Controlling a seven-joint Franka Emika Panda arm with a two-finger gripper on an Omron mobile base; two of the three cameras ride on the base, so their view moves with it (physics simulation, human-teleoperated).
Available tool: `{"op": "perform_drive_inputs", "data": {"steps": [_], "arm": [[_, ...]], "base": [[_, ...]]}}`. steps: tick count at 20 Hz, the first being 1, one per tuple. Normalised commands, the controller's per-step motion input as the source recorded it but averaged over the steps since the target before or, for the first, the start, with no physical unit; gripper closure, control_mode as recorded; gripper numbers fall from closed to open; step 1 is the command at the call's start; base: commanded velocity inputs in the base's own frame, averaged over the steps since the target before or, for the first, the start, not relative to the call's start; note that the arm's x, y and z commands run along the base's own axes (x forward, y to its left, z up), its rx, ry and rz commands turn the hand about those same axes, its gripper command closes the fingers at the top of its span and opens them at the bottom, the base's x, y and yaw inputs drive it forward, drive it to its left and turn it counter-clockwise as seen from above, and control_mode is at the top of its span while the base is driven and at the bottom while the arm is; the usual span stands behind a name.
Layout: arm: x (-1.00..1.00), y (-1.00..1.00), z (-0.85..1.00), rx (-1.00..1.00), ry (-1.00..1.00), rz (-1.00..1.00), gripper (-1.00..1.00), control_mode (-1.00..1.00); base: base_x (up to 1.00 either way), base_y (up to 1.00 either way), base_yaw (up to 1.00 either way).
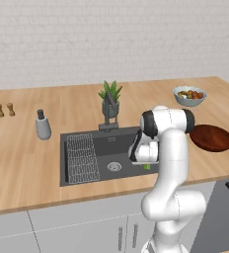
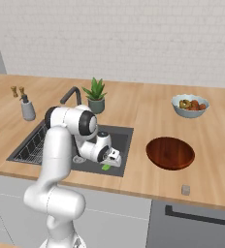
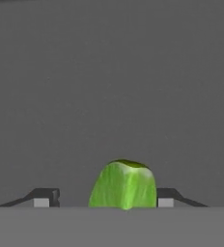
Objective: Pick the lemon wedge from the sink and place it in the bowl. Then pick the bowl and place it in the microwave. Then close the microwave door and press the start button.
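Note:
The tiny bright green lemon wedge lies on the floor of the dark grey sink near its front right corner, also visible as the green wedge. My gripper reaches down into the basin and straddles it, open: the right fingertip is at the wedge's side, the left fingertip stands a little apart. The dark reddish-brown bowl sits empty on the counter right of the sink. The microwave and its door are out of view.
A wire rack fills the sink's left half, with the steel drain beside it. Faucet and potted plant stand behind the basin. A pale bowl of food, a soap dispenser and a small grey cube rest on the counter.

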Motion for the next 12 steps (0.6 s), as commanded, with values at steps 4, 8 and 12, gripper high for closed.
{"op": "perform_drive_inputs", "data": {"steps": [4, 8, 12], "arm": [[-0.09, 0.05, -0.42, 0.00, 0.00, 0.00, 1.00, -1.00], [-0.31, 0.00, 0.01, 0.00, 0.00, -0.01, 1.00, -1.00], [-0.43, 0.00, 0.39, 0.00, 0.00, -0.05, 1.00, -1.00]], "base": [[0.00, 0.00, 0.00], [0.00, 0.00, 0.00], [0.00, 0.00, 0.00]]}}
